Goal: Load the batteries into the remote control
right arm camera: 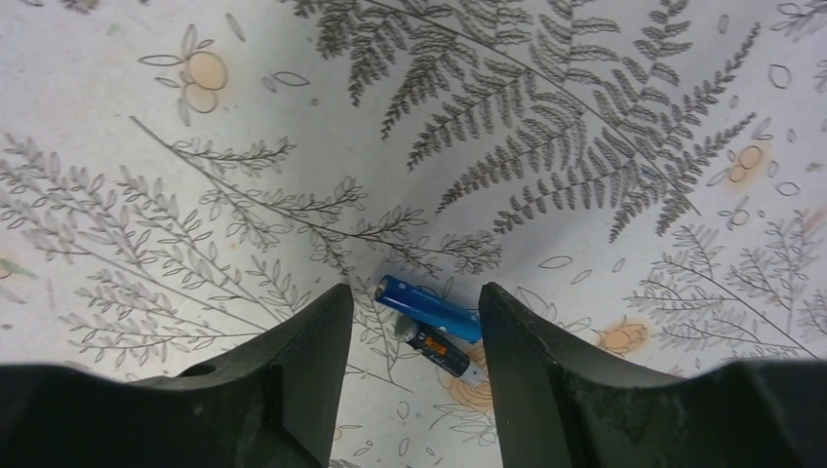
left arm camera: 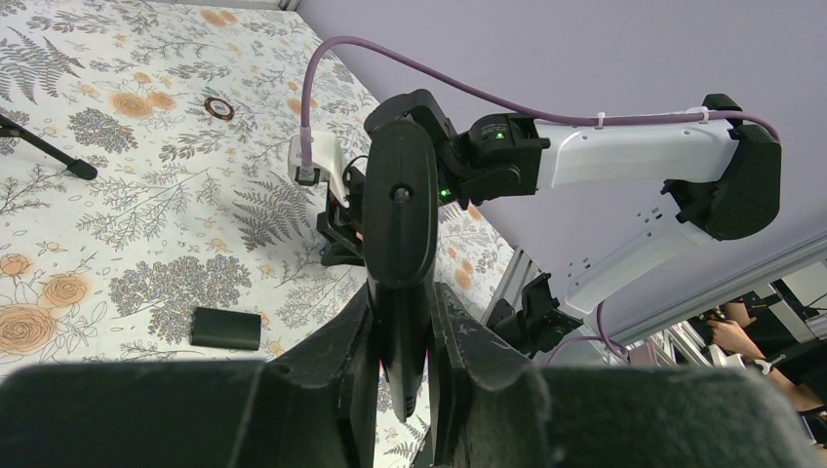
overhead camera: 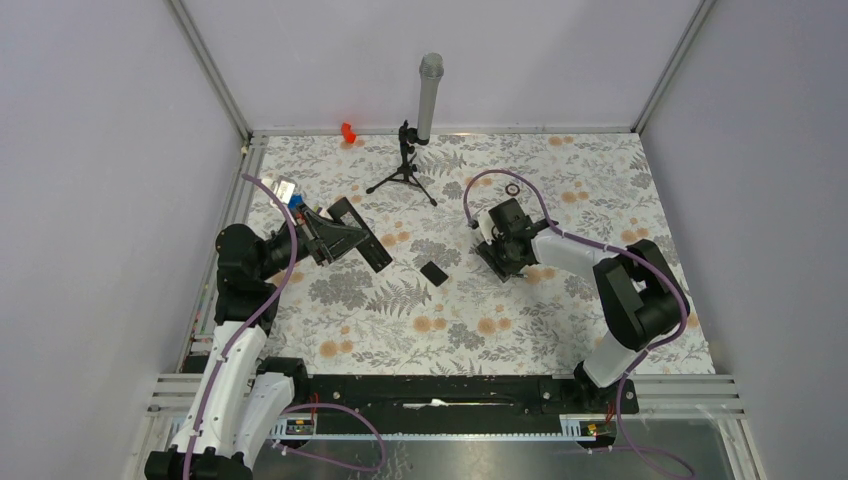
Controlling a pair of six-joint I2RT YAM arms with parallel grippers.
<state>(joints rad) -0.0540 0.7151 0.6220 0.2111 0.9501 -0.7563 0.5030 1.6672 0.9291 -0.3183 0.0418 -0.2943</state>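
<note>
My left gripper (left arm camera: 405, 322) is shut on the black remote control (left arm camera: 400, 219), held on edge above the table; in the top view the remote (overhead camera: 362, 237) points toward the centre from the left gripper (overhead camera: 330, 235). The remote's black back cover (overhead camera: 434, 273) lies on the table, also in the left wrist view (left arm camera: 226, 329). My right gripper (right arm camera: 414, 317) is open, low over two batteries (right arm camera: 429, 308) lying side by side between its fingers, one bright blue, one darker (right arm camera: 441, 351). In the top view the right gripper (overhead camera: 503, 255) hides them.
A black tripod stand (overhead camera: 405, 170) with a grey cylinder stands at the back centre. A small red object (overhead camera: 348, 132) sits at the back wall. A small dark ring (overhead camera: 512, 188) lies behind the right gripper. A blue and white item (overhead camera: 288, 193) sits at the left.
</note>
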